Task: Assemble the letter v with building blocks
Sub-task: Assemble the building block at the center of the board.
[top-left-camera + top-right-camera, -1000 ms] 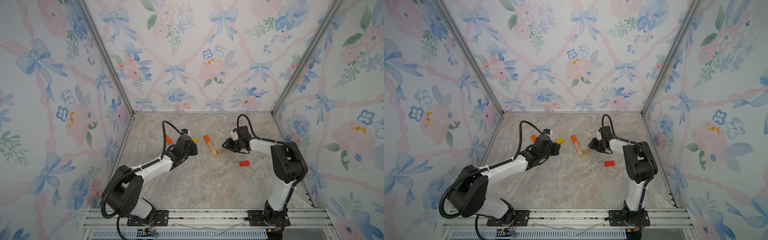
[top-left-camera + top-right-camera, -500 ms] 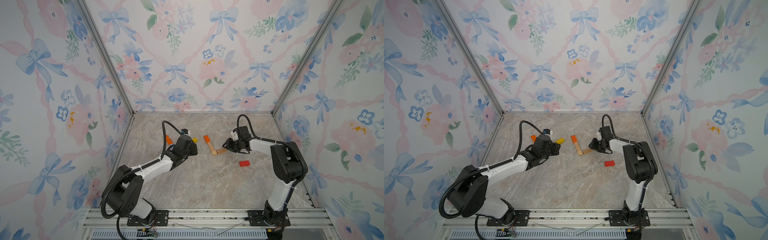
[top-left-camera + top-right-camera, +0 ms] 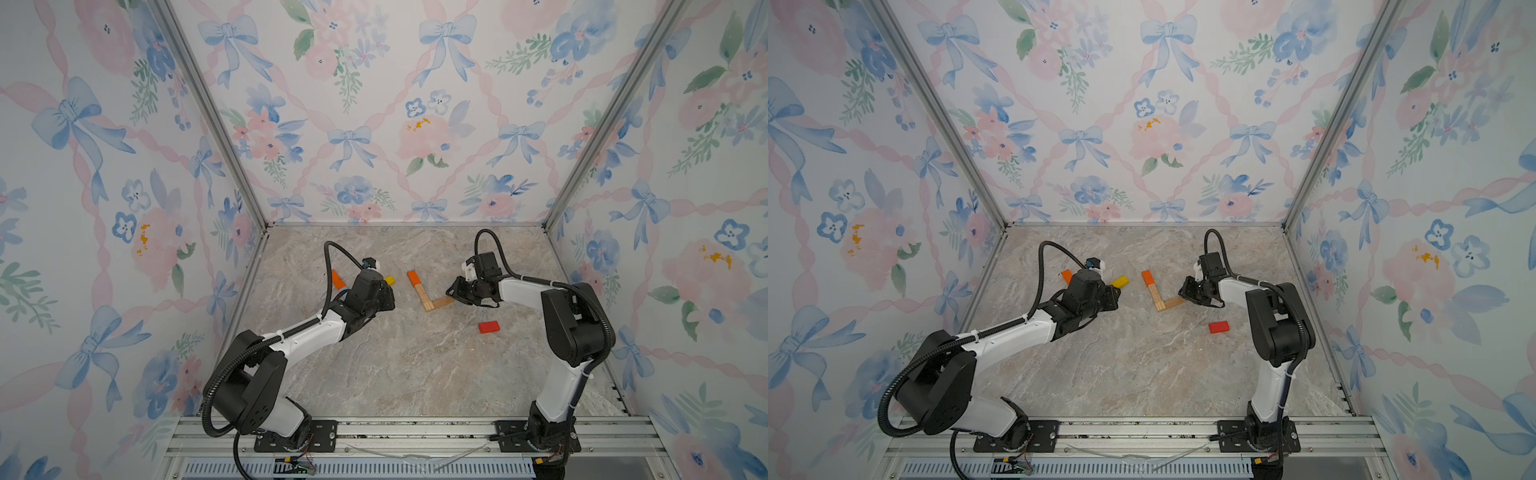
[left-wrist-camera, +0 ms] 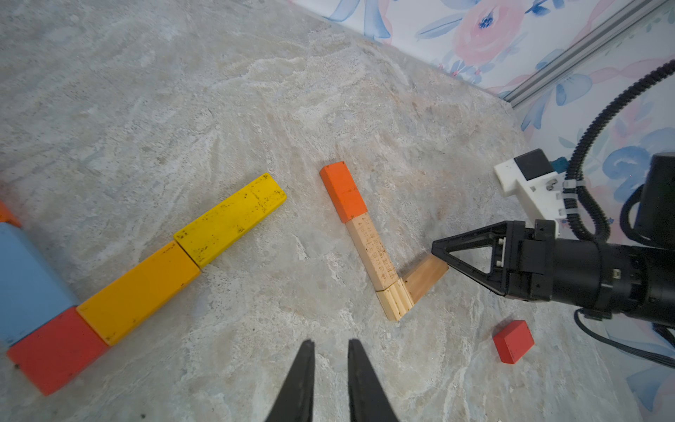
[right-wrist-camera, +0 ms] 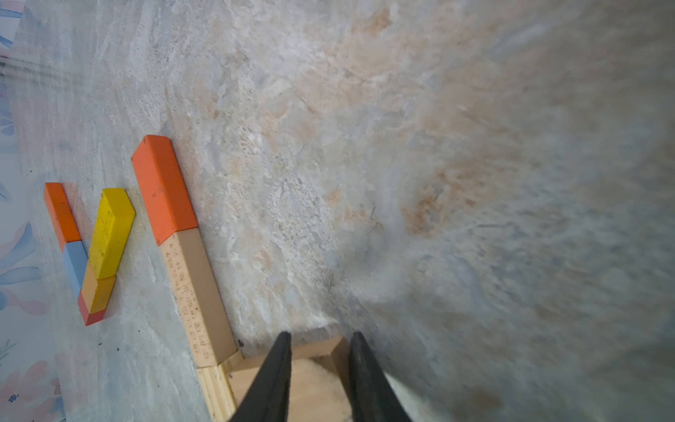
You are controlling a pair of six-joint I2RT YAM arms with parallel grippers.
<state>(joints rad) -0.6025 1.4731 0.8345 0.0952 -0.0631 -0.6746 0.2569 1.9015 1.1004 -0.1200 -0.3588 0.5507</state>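
Right wrist view gives us the right gripper (image 5: pixel 320 337) with its fingers spread over the end of a short brown block (image 5: pixel 316 350), though we cannot tell whether they clamp it. That block lies flat on the table (image 3: pixel 395 374), meeting a small pale block (image 5: pixel 213 387) at a corner from which a long tan block (image 5: pixel 197 292) and an orange block (image 5: pixel 162 186) run end to end. We see the left gripper (image 4: pixel 328 345) slightly parted and empty above bare table, a yellow block (image 4: pixel 230 219) and its coloured row beside it, and a red block (image 3: pixel 488 327) lying apart.
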